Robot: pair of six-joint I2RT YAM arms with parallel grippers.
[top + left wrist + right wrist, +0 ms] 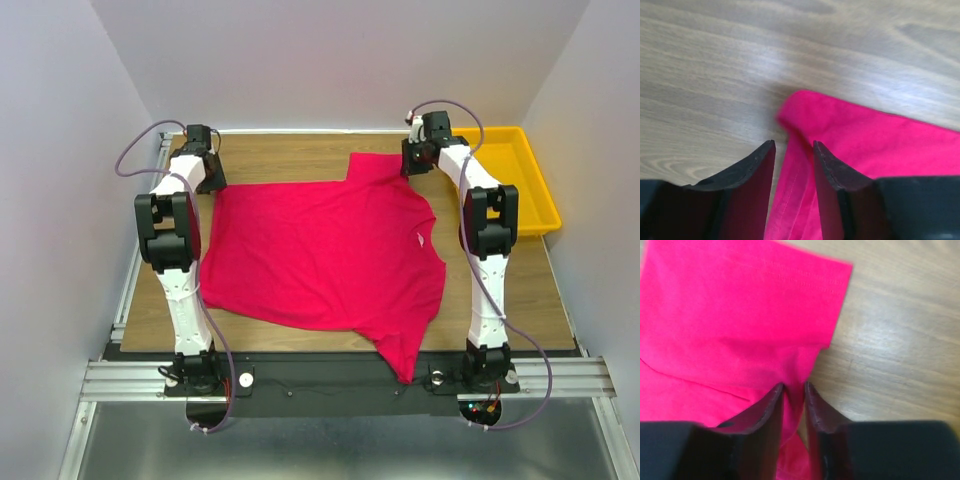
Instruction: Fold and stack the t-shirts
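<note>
Our left pincer [793, 143] sits half open over the shirt [320, 250]; we cannot tell if the right pincer [794, 384] holds it.

a lab test cell: blank white walls [60, 150] enclosing a wooden table [290, 150] on aluminium rails [120, 380].

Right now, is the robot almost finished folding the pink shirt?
Not nearly. Done: the t-shirt lies spread out on the table. In hand: the left gripper, jaws apart, and the right gripper, jaws nearly together, each straddle a far edge of cloth. Left: every fold, then stacking; no fold shows yet.
</note>
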